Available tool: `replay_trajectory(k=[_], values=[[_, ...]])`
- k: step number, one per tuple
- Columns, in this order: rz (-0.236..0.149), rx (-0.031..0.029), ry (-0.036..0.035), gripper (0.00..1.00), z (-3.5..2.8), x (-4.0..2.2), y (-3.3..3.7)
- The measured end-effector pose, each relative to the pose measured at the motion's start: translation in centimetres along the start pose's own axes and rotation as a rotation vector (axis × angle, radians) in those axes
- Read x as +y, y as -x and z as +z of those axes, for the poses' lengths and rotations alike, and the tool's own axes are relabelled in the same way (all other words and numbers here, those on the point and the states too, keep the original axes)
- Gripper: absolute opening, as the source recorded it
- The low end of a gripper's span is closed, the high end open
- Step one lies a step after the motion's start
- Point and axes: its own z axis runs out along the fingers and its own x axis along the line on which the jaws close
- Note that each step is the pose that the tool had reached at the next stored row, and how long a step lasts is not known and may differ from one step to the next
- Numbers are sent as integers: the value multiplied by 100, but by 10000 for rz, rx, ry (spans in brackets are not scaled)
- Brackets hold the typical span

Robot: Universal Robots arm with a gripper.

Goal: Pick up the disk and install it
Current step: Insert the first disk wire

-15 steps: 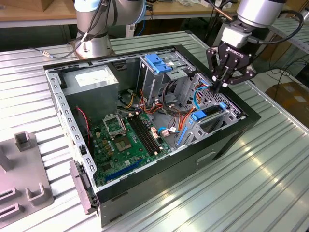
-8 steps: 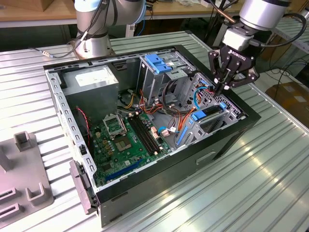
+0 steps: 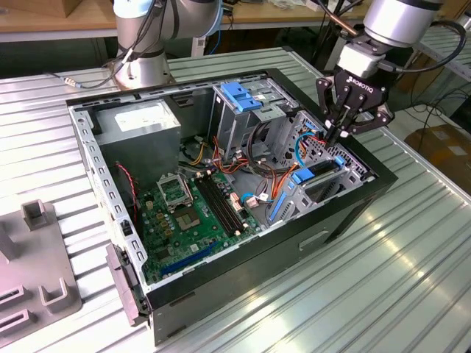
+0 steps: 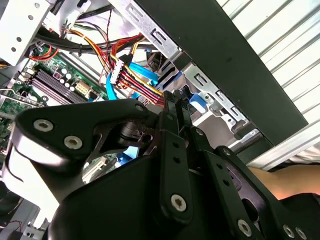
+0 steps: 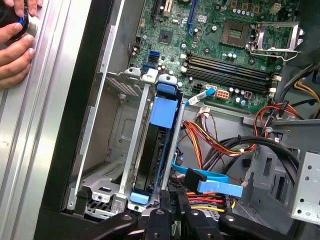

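The disk (image 5: pixel 150 150) stands on edge inside a metal bay at the front corner of the open computer case (image 3: pixel 353 213), framed by its blue carrier rails. In the exterior view the disk (image 3: pixel 305 176) lies towards that view's right, just below my gripper (image 3: pixel 336 137). My gripper (image 5: pixel 172 202) hovers at the disk's near end, its fingers drawn together on something thin, most likely a cable. In the second wrist view the gripper (image 4: pixel 175 100) points down at the bay among red, yellow and blue cables.
A green motherboard (image 3: pixel 188 209) fills the case floor, with a power supply (image 3: pixel 140 121) at the back. A blue bracket (image 3: pixel 241 95) tops the grey drive cage. A person's hand (image 5: pixel 15 45) rests outside the case wall. A grey fixture (image 3: pixel 37 257) sits at the exterior view's left.
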Motion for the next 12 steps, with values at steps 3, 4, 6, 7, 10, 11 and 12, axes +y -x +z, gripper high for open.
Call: replay_trajectory(k=[3, 4, 6, 7, 10, 11, 12], values=[[1, 1, 0, 17, 0, 0, -2], [1, 1, 0, 17, 0, 2, -7], [1, 1, 0, 17, 3, 9, -40], [15, -1, 0, 17, 7, 14, -58], [368, -10, 21, 17, 14, 15, -61], [512, -16, 30, 17, 18, 15, -60], [600, -18, 34, 17, 20, 14, -60]])
